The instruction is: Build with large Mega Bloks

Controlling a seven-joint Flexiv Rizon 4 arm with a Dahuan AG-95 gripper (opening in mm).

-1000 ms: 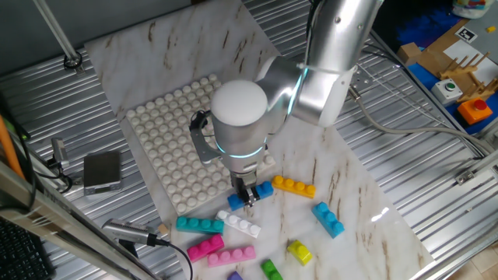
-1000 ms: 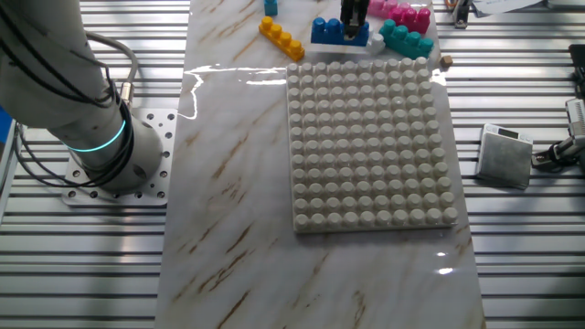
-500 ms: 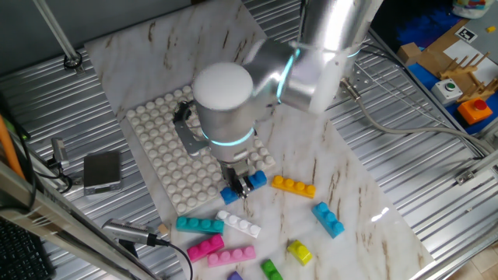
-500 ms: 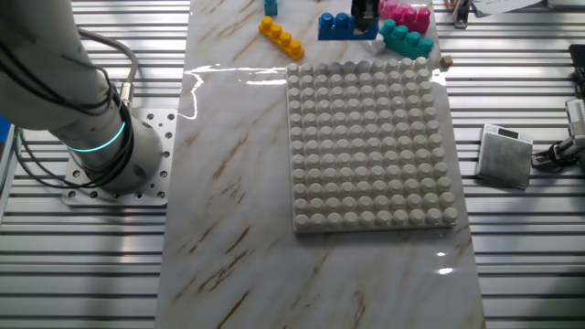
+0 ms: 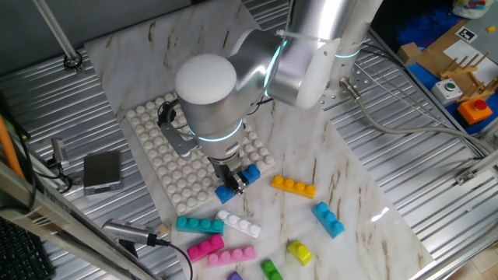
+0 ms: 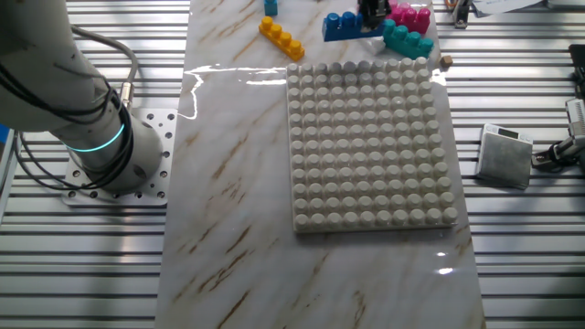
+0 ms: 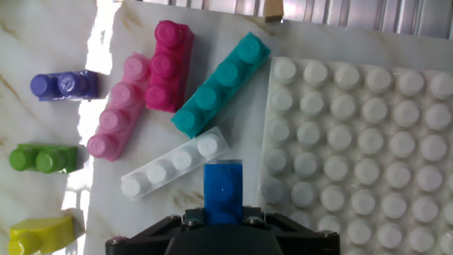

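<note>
The gripper is clamped on a blue brick, held off the table just past the baseplate's near edge — in the hand view it hangs between that edge and a white brick. Beside the white one lie a teal brick, a magenta brick and a pale pink brick — an orange brick sits apart on the marble table.

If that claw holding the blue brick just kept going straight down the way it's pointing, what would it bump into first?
Probably bare marble table. In the hand view the gripper with its blue brick sits over the gap between the white brick and the white baseplate's edge. Depth is unclear, so it could clip either one.
</note>
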